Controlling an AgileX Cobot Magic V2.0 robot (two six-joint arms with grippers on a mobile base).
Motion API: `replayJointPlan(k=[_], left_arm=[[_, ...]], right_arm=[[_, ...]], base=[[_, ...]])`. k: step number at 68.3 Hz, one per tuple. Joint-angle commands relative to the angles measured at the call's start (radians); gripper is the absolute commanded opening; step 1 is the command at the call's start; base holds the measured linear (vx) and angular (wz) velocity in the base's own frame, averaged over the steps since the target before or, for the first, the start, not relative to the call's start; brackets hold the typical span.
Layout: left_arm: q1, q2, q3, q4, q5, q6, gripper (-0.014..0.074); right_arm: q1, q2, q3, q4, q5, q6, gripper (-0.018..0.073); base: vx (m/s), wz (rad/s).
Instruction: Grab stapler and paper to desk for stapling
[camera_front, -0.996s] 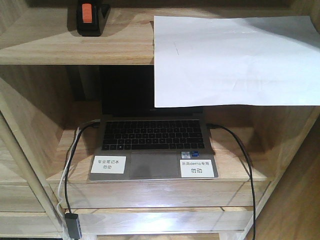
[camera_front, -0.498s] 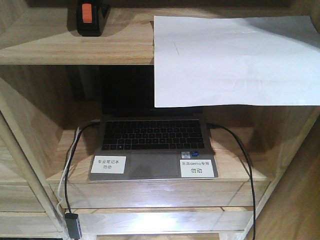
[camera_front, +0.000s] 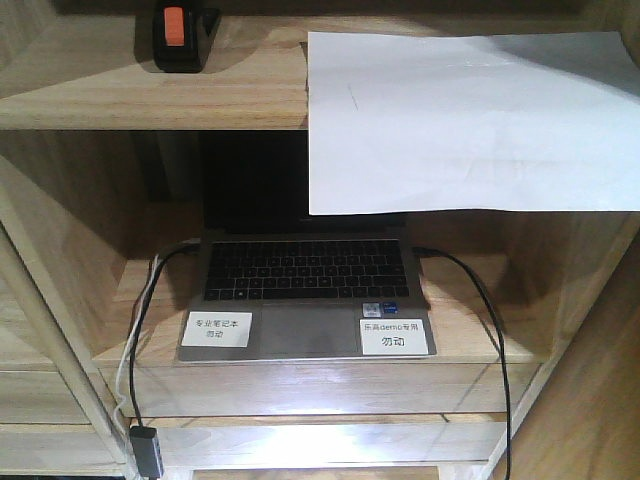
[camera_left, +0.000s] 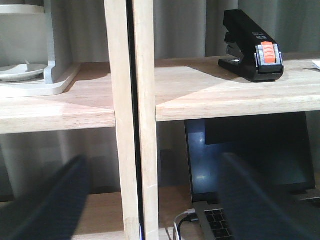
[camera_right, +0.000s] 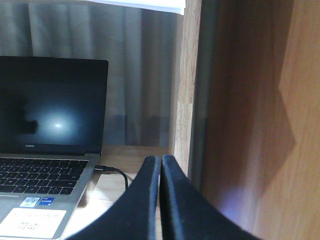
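White label (camera_front: 394, 335) on laptop (camera_front: 300, 270) reads 勿动; left tool (camera_left: 152, 161) gapes, right tool (camera_right: 160, 161) pinched closed.

Light falls from above and the near side: the paper (camera_front: 470, 120) is bright almost to washing out, white glare lies on the lower shelf (camera_front: 330, 440) front edge, and the recess behind the laptop (camera_front: 300, 290) is dim. In the wrist views the left hand (camera_left: 152, 170) and right hand (camera_right: 160, 165) are dark, out-of-focus shapes, the stapler (camera_left: 252, 47) is sharp, and the laptop's black screen carries a hazy glow.
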Motion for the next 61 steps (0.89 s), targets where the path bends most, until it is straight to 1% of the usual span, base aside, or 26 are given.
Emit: replayJointPlan(k=[1,13,18,23,28,34,43,45,52,61], left_arm=[[-0.006,0.016,-0.032,-0.007,-0.088,-0.006,0.0542],[-0.006,0.016,-0.037,-0.007,-0.075,-0.012,0.0519],[-0.017,0.018,-0.056,-0.009,-0.043,-0.012,0.0509],[-0.058,0.025,-0.074,-0.039,-0.033,-0.007,0.0501],[-0.108,0.046,-0.094,-0.072,-0.026,0.02,0.0501],[-0.172,0.09,-0.12,-0.117,-0.023,0.099,0.0501],[-0.268,0.187,-0.169,-0.174,-0.023,0.248,0.0501],[-0.286,0.219,-0.183,-0.188,-0.023,0.266,0.0501],[-0.335,0.325,-0.26,-0.2,-0.029,0.267,0.0501],[-0.345,0.482,-0.408,-0.199,-0.03,0.258,0.0501]], right_arm=[[-0.004,-0.009,0.023,-0.001,-0.071,-0.004,-0.0009],[-0.004,-0.009,0.023,-0.001,-0.071,-0.004,-0.0009],[-0.004,-0.009,0.023,-0.001,-0.071,-0.004,-0.0009],[-0.004,-0.009,0.023,-0.001,-0.071,-0.004,-0.0009],[-0.004,-0.009,0.023,-0.001,-0.071,-0.004,-0.0009],[-0.004,-0.009,0.023,-0.001,-0.071,-0.004,-0.0009],[-0.004,-0.009,0.023,-0.001,-0.071,-0.004,-0.0009],[-0.004,-0.009,0.023,-0.001,-0.071,-0.004,-0.0009],[-0.004,-0.009,0.023,-0.001,-0.071,-0.004,-0.0009],[-0.004,-0.009,0.023,-0.001,-0.071,-0.004,-0.0009]], base=[[0.0,0.0],[0.0,0.0],[0.0,0.0],[0.0,0.0],[0.0,0.0],[0.0,0.0],[0.0,0.0],[0.0,0.0],[0.0,0.0],[0.0,0.0]])
